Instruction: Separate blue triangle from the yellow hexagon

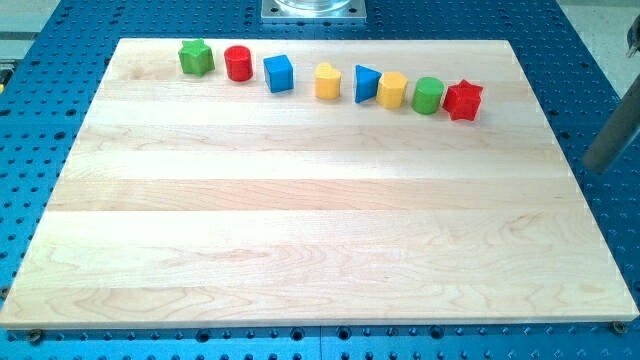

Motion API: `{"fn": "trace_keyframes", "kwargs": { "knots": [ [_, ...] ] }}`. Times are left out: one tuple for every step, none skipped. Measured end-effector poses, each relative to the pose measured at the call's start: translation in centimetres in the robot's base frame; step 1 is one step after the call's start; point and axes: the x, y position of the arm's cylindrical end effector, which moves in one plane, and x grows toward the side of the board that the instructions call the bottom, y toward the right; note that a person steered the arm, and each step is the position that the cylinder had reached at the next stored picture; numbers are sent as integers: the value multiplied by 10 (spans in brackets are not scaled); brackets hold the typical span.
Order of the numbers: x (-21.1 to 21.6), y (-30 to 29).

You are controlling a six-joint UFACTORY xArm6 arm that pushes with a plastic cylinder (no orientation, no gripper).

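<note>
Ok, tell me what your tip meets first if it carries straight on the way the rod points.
No block. My tip is off the wooden board, at the view's right. The rod slants down toward the view's left, so it probably meets the board's edge first. Depth is unclear.

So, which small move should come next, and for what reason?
Probably bring my tip in toward the view's top, near the blue triangle. The triangle sits right beside the yellow hexagon, seemingly touching. Only a grey rod shows at the view's right edge, off the board; its end is not visible.
</note>
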Motion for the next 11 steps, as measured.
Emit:
{"fn": "trace_keyframes", "kwargs": {
  "knots": [
    [-39,6],
    [-81,-51],
    [-151,-64],
    [-181,-150],
    [-181,-200],
    [-186,-264],
    [-175,-266],
    [-165,-268],
    [-127,-279],
    [-111,-333],
    [-126,-340]
  ]
}}
